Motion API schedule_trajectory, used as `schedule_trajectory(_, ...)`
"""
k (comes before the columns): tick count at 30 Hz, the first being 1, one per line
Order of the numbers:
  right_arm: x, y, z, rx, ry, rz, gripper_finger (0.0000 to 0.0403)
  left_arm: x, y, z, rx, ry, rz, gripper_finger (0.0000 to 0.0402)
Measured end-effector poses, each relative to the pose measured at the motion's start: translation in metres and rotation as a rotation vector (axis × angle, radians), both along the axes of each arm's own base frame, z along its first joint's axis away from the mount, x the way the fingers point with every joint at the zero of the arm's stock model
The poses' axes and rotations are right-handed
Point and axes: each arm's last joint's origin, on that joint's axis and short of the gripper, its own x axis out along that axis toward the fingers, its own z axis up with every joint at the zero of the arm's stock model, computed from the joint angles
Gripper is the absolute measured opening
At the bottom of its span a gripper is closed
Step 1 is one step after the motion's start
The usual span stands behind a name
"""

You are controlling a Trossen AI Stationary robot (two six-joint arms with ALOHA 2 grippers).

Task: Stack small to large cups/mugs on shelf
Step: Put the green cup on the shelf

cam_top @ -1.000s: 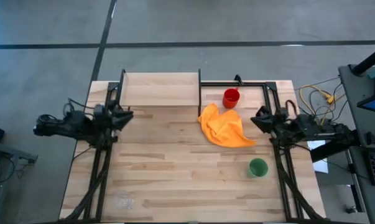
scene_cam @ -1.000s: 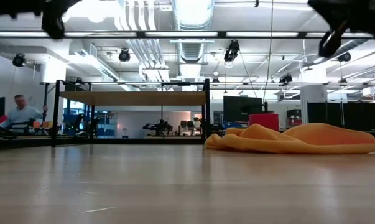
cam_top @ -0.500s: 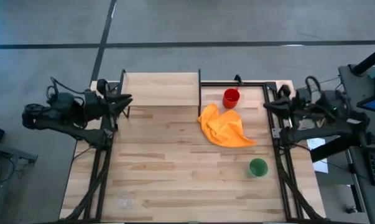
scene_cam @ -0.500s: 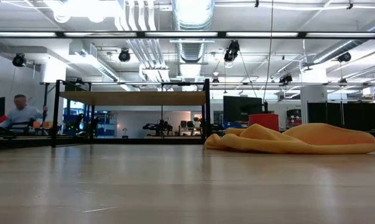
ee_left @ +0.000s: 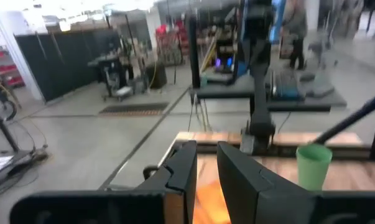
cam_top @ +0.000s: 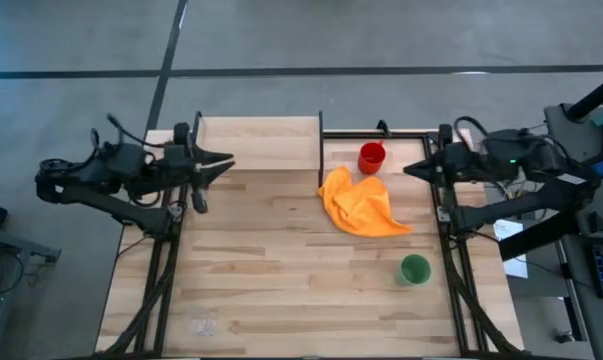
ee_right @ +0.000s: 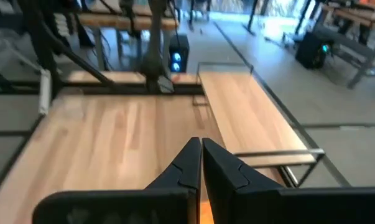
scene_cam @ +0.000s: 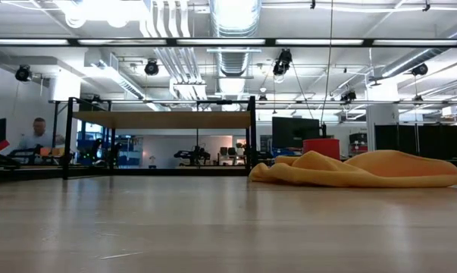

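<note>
In the high view the red mug stands upright near the far edge, right of the shelf. The green cup stands near the right edge and shows in the left wrist view too. The clear glass cup sits faintly at the near left corner. My left gripper hovers by the shelf's left end with a narrow gap between its fingers. My right gripper hovers right of the red mug, shut. Neither touches anything. In the low view the red mug shows behind the cloth.
An orange cloth lies crumpled just near-side of the red mug. Black frame rails run along both table sides. Bare planks spread between the cloth and the near edge. A person is in the room beyond the table.
Both arms have unfolded from their low side positions and risen. The left gripper swung toward the far edge and reached right toward the shelf. The right gripper swung toward the far edge. No cup has moved.
</note>
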Motion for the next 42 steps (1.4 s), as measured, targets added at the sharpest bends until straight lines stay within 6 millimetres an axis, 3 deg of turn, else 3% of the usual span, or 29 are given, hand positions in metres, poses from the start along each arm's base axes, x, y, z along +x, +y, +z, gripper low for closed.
schedule_trajectory(6, 0.026, -0.003, -0.003, -0.005, 0.060, -0.152, 0.0009, -0.004, 0.001, 0.008, 0.071, -0.011, 0.008, 0.0049)
schedule_trajectory(11, 0.032, -0.007, -0.009, -0.041, 0.190, -0.338, 0.0009, -0.010, 0.002, 0.010, 0.108, -0.012, 0.017, 0.0049)
schedule_trajectory(18, 0.035, -0.007, -0.030, 0.019, 0.424, -0.412, 0.0009, -0.018, 0.003, 0.012, 0.105, -0.034, 0.019, 0.0049)
schedule_trajectory(27, 0.054, -0.004, -0.049, 0.090, 0.594, -0.406, 0.0042, -0.022, 0.004, 0.013, 0.104, -0.045, 0.019, 0.0049)
schedule_trajectory(31, 0.060, 0.001, -0.063, 0.274, 0.754, -0.393, 0.0070, -0.023, 0.004, 0.014, 0.104, -0.047, 0.019, 0.0049)
schedule_trajectory(35, 0.058, 0.012, -0.078, 0.484, 1.050, -0.309, 0.0087, -0.024, 0.005, 0.014, 0.103, -0.049, 0.019, 0.0049)
schedule_trajectory(38, 0.065, 0.023, -0.085, 0.598, 1.100, -0.196, 0.0090, -0.025, 0.005, 0.013, 0.103, -0.049, 0.019, 0.0049)
schedule_trajectory(42, 0.070, 0.035, -0.092, 0.599, 1.157, -0.165, 0.0084, -0.024, 0.005, 0.012, 0.104, -0.045, 0.019, 0.0049)
